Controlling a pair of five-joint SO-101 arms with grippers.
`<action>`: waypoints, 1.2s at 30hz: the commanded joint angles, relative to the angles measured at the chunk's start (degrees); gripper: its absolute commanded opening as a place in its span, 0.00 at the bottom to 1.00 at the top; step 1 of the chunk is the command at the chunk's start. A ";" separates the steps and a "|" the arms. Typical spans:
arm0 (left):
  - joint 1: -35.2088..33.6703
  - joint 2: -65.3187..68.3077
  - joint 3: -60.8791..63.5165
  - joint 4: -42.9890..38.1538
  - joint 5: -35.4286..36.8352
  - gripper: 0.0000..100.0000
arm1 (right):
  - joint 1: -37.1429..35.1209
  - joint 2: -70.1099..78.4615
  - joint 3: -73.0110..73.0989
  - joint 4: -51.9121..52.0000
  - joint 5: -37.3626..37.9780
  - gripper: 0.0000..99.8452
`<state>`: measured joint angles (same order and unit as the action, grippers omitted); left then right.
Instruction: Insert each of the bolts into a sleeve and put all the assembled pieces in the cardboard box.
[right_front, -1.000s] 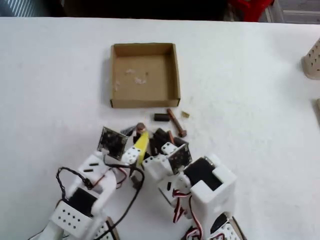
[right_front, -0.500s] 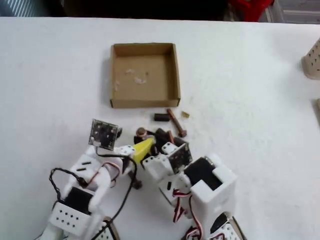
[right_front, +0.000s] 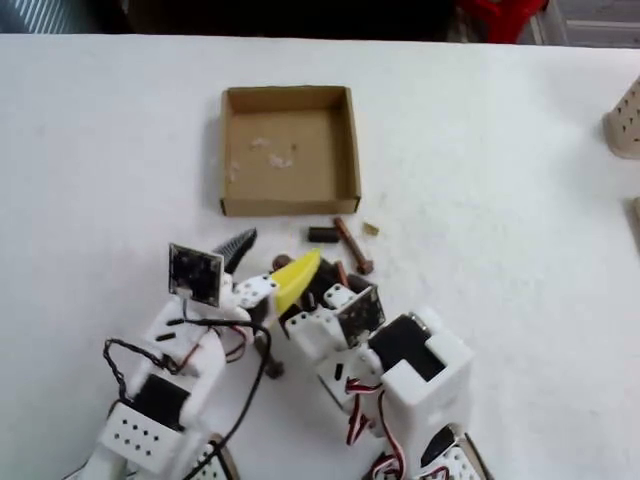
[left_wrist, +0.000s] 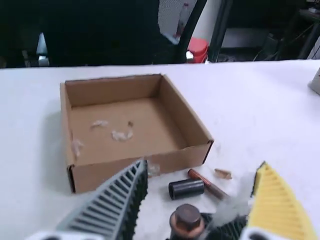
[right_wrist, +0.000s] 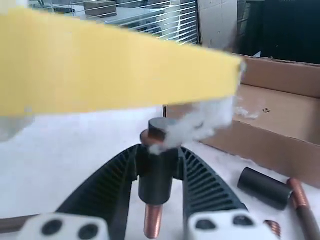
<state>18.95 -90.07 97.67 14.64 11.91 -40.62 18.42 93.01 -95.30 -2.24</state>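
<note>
1. Since a second ago the left gripper (right_front: 283, 250) has let go and spread. Its black finger has swung out toward the box (right_front: 290, 206), and its yellow finger lies over the right gripper (right_wrist: 159, 152). The loose parts on the table (right_front: 500, 200) have not shifted.
2. Left fingers: wide apart, holding nothing.
3. Right fingers: narrow, clamped on the assembly (right_wrist: 157, 177). This is a bolt pushed through a dark sleeve, with the copper head out one end and the shank out the other. It is held near the box's front wall, outside the box.
4. A loose sleeve (right_front: 322, 235) and loose bolt (right_front: 352, 245) lie close together on the table, just beside that front wall. A small brass bit (right_front: 371, 228) lies near them. The box holds pale scraps and no assembled piece.
5. Handling, as a judgement: the parts look like stiff, dense, smooth metal, and being round they may roll or slip. The bolt could slide out of the sleeve if tipped head-down. The best hold is across the sleeve's middle, as now, with the head kept uppermost.
6. Progress, as a judgement: early. One piece is assembled, none is boxed, and more than one bolt is not yet joined.
</note>
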 joint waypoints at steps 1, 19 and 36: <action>0.57 -0.75 -2.55 -4.84 0.53 0.35 | -0.22 -2.42 0.44 -1.45 -0.35 0.02; -15.52 -0.75 -8.09 1.67 2.73 0.07 | 1.27 -2.33 0.44 -1.45 -0.35 0.02; -23.60 -0.75 -7.65 28.48 2.55 0.02 | 3.82 -4.26 0.79 -1.45 -0.35 0.02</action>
<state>-3.74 -90.07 93.54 36.35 14.20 -37.80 18.07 93.10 -95.30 -2.24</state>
